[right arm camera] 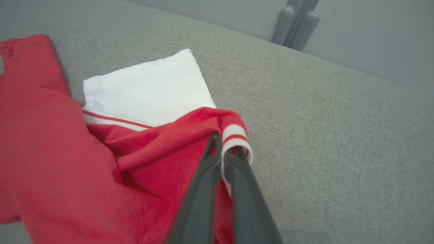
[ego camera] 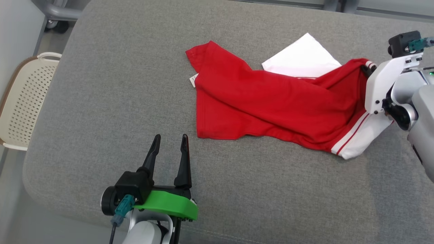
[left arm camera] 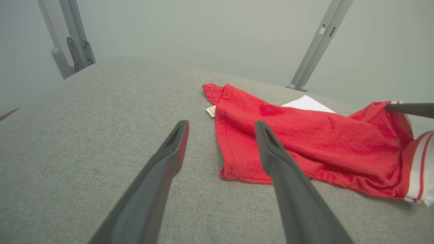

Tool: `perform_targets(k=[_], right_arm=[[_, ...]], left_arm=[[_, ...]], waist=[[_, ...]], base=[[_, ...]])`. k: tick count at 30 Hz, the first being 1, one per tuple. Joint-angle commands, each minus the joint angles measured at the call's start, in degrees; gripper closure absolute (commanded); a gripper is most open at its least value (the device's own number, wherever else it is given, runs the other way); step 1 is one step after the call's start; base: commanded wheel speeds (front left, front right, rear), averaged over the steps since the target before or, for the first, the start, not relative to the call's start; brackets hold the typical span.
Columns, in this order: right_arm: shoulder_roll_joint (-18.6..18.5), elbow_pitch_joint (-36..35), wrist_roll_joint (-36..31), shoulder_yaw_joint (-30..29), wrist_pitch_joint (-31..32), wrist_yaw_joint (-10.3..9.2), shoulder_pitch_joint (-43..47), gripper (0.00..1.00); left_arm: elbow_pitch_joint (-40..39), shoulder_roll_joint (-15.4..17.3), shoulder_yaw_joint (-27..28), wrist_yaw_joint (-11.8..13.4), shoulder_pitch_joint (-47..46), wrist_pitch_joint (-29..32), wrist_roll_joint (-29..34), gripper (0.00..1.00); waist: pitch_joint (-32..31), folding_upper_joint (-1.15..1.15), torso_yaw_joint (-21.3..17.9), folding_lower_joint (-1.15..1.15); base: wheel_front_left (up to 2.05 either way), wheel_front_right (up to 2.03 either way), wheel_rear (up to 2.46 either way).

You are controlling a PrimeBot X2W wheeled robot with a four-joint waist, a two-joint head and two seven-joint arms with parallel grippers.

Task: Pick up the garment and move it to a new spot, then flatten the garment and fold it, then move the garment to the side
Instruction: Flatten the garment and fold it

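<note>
Right gripper point(right arm camera: 223, 146): jaws pinched tight on the white, red-striped rib edge of the garment point(ego camera: 271, 101); cloth sits between the two fingertips and rises in a small peak to the pinch. The rest of the red body trails away across the grey cushion point(ego camera: 101, 101), crumpled and creased, not flat.

Left gripper point(ego camera: 170, 137): spread wide, nothing between the fingers, low over the cushion near its front edge. It is just beside the garment's near left hem corner but apart from it.

Edges: the garment lies right of the cushion's middle and is all on the cushion. One white sleeve point(ego camera: 301, 61) lies flat on the far side, half under the red. Another white sleeve point(ego camera: 352, 142), with a red stripe, lies at the near right by the right arm. A small label point(ego camera: 193, 80) sticks out at the left edge.

Open room: bare grey cushion across the left half, along the far side and across the near strip. The left edge is rounded, and a cream perforated basket point(ego camera: 23, 101) stands beyond it.

Count: one garment, two white sleeves, one label, two grippers, one basket, two grey frame legs point(left arm camera: 315, 47) behind the cushion.
</note>
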Motion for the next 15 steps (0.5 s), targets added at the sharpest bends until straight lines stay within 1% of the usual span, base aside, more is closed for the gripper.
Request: perform_targets(k=[1, 5, 8, 13, 15], right_arm=[[-0.25, 0.50, -0.45, 0.11, -0.81, -0.02, -0.55, 1.00], [0.29, 4.75, -5.14, 1.12, -7.16, -0.02, -4.66, 1.00], [1.67, 8.06, -7.06, 0.42, -11.82, -0.02, -7.50, 1.00], [3.37, 13.27, -10.77, 1.22, -17.42, -0.02, -10.78, 1.00], [4.56, 15.49, -11.38, 0.67, -19.34, -0.02, -11.50, 1.00]], left_arm=[[-0.14, 0.09, -0.01, -0.12, -0.68, -0.18, -0.11, 0.00], [-0.04, 0.10, -0.58, -0.04, -1.38, -0.18, -0.61, 0.00], [-0.10, 0.09, -0.81, 0.20, -1.70, -0.18, -0.66, 0.00], [-0.12, 0.09, -1.07, 0.22, -2.27, -0.18, -1.04, 0.00], [-0.16, 0.09, -1.14, 0.29, -2.39, -0.18, -1.13, 0.00]], waist=[[0.42, 0.01, 0.36, 0.00], [1.57, 0.01, 1.35, 0.00], [2.33, 0.01, 2.08, 0.00], [3.07, 0.01, 3.00, 0.00], [3.26, 0.01, 3.21, 0.00]], base=[[0.00, 0.00, 0.00], [0.00, 0.00, 0.00], [0.00, 0.00, 0.00], [0.00, 0.00, 0.00], [0.00, 0.00, 0.00]])
